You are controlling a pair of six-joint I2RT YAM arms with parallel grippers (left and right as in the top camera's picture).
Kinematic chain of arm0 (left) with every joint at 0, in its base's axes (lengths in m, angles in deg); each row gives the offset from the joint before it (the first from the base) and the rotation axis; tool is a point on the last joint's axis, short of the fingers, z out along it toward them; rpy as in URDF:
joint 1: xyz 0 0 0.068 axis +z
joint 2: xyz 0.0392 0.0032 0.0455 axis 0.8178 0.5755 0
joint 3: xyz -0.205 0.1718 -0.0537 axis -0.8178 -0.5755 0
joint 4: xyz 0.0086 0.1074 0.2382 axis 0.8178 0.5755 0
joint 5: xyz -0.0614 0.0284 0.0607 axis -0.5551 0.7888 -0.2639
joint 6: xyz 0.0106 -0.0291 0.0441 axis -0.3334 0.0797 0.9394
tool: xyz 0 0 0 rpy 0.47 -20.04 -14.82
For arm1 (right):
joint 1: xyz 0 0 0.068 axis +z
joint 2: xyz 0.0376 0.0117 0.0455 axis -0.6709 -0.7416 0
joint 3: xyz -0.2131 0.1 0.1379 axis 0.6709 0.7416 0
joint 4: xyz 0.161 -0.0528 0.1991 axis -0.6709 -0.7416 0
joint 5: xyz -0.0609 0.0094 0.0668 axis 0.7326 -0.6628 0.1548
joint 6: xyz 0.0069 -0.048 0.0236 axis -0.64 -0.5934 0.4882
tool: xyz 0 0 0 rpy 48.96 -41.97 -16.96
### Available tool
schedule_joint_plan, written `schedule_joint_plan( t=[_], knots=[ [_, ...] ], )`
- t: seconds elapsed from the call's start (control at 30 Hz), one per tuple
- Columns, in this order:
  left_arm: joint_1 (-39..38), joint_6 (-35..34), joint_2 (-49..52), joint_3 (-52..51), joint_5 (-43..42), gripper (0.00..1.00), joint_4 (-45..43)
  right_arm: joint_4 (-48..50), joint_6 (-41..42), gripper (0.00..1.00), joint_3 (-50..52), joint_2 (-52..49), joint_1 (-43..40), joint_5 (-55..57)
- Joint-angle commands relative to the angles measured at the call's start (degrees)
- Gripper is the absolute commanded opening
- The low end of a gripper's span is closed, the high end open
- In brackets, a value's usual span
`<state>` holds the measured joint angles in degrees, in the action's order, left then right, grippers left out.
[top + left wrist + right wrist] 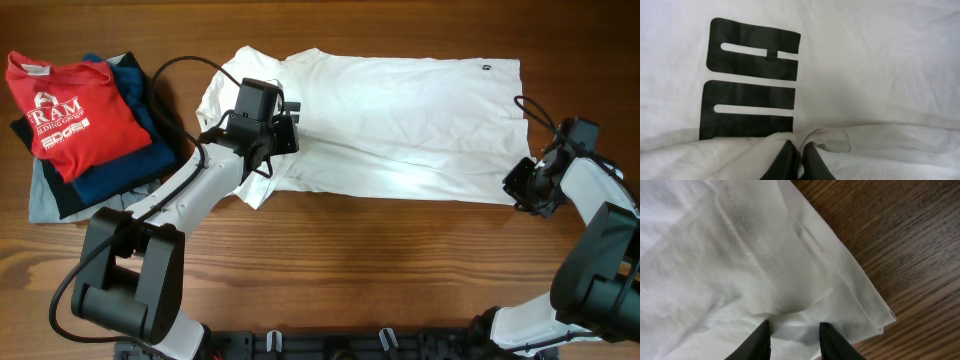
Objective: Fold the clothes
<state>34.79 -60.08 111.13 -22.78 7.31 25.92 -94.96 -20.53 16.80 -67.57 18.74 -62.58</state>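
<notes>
White shirt, one only, lies spread flat across the wooden table. Two black letters show on it in the left wrist view. The left gripper is closed, pinching a fold near the shirt's left end. The right gripper has its fingers apart over the lower right corner, clamping nothing. One pile at far left shows four layers: red, blue, dark, grey.

Overhead straight down, wrist views close on shirt

A fold in the white shirt hides some black lettering.
</notes>
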Motion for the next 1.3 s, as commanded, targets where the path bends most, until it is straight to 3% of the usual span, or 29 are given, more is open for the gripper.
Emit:
schedule_joint_plan(
  t=[0.0, 0.17, 0.3, 0.77, 1.27],
  knots=[
    [0.15, 0.28, 0.61, -0.15, 0.96, 0.10, -0.07, 1.16, 0.42, 0.32, 1.07, -0.92, 0.09, -2.40],
    [-0.39, 0.31, 2.62, -0.15, 0.96, 0.19, -0.02, 0.11, 0.39, 0.33, -0.31, -0.37, 0.09, -2.38],
    [-0.44, 0.28, 2.89, -0.15, 0.96, 0.20, 0.07, -0.74, 0.42, 0.33, -1.64, 0.28, 0.09, -2.40],
    [-2.43, 0.28, 2.95, -0.15, 0.94, 0.20, 7.43, -2.84, 0.13, 0.38, -6.84, 0.68, 0.09, -2.32],
    [-4.57, 0.31, 2.95, -0.15, 0.96, 0.20, 7.87, -0.24, -0.85, 0.40, -6.08, -0.28, 0.09, 1.77]
  ],
)
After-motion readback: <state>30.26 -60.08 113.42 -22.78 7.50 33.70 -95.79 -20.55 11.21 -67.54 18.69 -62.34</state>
